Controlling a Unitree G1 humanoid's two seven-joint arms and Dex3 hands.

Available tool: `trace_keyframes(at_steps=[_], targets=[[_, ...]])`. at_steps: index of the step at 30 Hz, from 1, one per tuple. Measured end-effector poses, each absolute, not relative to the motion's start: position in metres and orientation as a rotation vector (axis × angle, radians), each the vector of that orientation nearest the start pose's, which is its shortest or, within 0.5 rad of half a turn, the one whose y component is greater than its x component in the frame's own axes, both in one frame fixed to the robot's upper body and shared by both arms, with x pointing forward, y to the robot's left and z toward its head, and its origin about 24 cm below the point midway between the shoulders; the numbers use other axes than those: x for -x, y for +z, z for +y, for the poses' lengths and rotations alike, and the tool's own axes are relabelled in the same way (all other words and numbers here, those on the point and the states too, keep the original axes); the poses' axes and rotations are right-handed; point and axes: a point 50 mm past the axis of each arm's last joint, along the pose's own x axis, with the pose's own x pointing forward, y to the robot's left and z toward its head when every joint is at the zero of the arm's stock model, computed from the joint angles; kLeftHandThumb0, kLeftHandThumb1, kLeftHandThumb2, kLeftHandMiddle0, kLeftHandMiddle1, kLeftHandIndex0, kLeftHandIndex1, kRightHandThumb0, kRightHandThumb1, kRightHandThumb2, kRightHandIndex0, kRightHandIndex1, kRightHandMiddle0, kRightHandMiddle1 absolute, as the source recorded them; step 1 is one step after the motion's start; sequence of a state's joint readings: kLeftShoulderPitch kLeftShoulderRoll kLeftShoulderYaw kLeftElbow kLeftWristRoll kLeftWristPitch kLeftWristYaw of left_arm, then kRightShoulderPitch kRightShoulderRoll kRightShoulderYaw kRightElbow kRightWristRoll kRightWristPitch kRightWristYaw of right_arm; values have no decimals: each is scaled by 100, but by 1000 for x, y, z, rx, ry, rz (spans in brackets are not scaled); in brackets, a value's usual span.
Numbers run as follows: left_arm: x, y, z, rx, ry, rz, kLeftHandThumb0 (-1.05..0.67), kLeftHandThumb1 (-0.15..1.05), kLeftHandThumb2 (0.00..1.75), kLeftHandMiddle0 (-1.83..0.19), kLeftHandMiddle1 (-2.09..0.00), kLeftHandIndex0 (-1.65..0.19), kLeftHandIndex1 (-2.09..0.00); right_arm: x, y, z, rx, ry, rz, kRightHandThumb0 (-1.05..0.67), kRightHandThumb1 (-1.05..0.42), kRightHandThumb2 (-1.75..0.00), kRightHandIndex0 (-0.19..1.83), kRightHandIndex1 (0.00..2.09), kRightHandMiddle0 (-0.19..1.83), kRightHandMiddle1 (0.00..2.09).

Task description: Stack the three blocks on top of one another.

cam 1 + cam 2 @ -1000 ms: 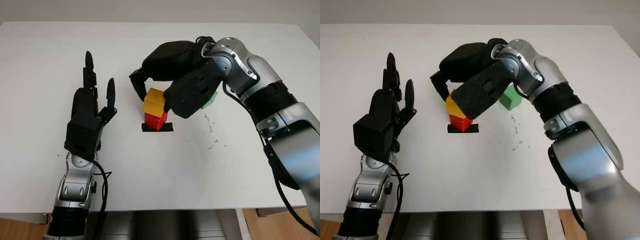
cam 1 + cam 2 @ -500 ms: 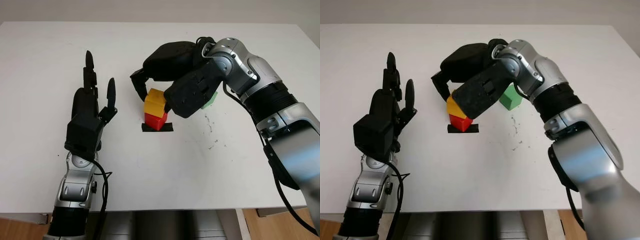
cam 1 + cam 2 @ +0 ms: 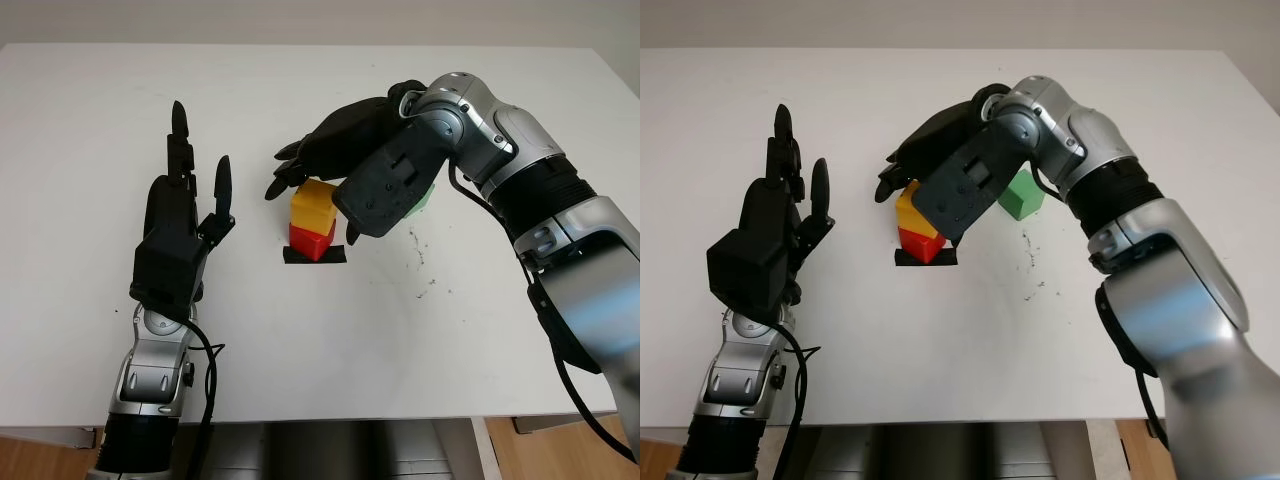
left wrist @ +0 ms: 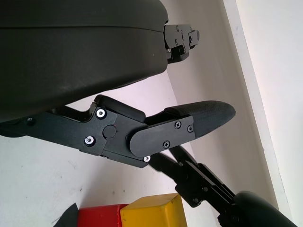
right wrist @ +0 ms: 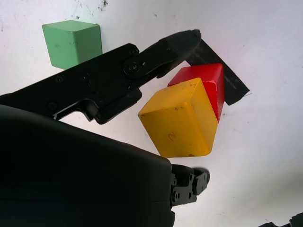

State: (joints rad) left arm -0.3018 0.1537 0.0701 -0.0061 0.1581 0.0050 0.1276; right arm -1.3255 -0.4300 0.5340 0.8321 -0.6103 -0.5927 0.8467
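The yellow cube block [image 3: 314,199] sits on the red cube block [image 3: 312,238], on the black tape mark [image 3: 314,256]. My right hand [image 3: 340,165] hovers released just above them. Next I'd fetch the green cube block [image 3: 1021,195] nearby on the white bench [image 3: 400,330]. My left hand [image 3: 180,230] is open, well apart.

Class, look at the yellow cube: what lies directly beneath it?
The yellow cube sits on a red cube, which rests on a black tape patch on the white table. The patch's middle is covered.
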Motion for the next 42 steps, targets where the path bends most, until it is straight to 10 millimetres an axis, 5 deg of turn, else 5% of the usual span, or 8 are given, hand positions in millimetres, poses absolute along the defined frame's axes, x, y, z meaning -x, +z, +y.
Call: trace_keyframes(at_steps=[9, 16, 20, 31, 42], targets=[[-303, 130, 179, -281, 159, -320, -68, 105, 69, 13, -5, 13, -5, -378, 272, -86, 1576, 1050, -358, -80, -84, -6, -19, 0, -17, 1], [-303, 131, 180, -287, 160, -321, -70, 105, 69, 13, -6, 12, -6, -378, 325, -122, 1384, 794, -520, -73, -86, -6, 18, 19, 22, 21], [-303, 130, 182, -301, 166, -316, -73, 105, 70, 12, -6, 11, -6, -384, 337, -149, 1298, 629, -515, -74, -88, -6, 27, 23, 31, 30], [-301, 130, 190, -304, 195, -308, -75, 105, 67, 7, -7, 4, -10, -396, 321, -196, 1383, 436, -342, -67, -87, -5, 28, 24, 20, 51], [-299, 130, 194, -341, 231, -282, -80, 105, 67, 3, -6, 5, -7, -403, 295, -193, 1670, 437, -262, -58, -87, -5, 21, 19, 14, 48]])
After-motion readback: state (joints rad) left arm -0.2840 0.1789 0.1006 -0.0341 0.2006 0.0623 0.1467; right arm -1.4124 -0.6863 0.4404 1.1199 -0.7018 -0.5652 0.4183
